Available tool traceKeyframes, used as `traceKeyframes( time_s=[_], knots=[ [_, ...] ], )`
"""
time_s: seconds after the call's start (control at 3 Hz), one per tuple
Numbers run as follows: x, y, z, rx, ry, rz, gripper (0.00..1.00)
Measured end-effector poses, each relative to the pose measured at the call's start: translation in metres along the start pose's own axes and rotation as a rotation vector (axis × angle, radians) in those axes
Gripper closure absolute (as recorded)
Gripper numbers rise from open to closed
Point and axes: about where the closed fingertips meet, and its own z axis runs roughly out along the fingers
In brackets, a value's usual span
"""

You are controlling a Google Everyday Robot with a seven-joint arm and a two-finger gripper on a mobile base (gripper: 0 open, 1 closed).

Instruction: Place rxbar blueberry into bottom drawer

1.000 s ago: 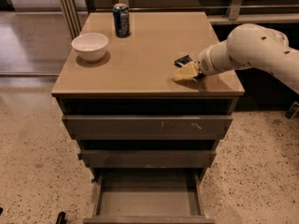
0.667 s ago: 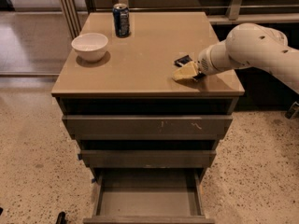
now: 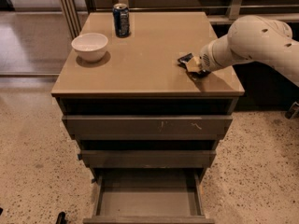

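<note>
The rxbar blueberry (image 3: 185, 58), a small dark flat bar, lies at the right side of the cabinet top (image 3: 149, 45). My gripper (image 3: 192, 65) comes in from the right on the white arm (image 3: 252, 38) and is closing on the bar's right end, low at the surface. The bar's left end sticks out past the tan fingers (image 3: 193, 64). The bottom drawer (image 3: 149, 202) is pulled open below, its flat grey floor bare.
A white bowl (image 3: 90, 45) sits at the left of the top, and a blue soda can (image 3: 121, 19) stands at the back. The two upper drawers (image 3: 147, 125) are pushed in. Speckled floor lies around the cabinet, with shelving behind it.
The gripper has shifted slightly up and to the right, and its tan fingers look narrower around the bar. Bowl, can and drawers have not moved.
</note>
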Motion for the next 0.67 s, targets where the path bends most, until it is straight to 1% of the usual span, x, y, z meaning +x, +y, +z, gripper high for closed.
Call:
traceKeyframes(
  time_s=[0.33, 0.67],
  knots=[
    [-0.0055, 0.0015, -0.0061, 0.002, 0.003, -0.003, 1.00],
    [-0.0055, 0.0015, -0.0061, 0.002, 0.003, -0.003, 1.00]
  ],
)
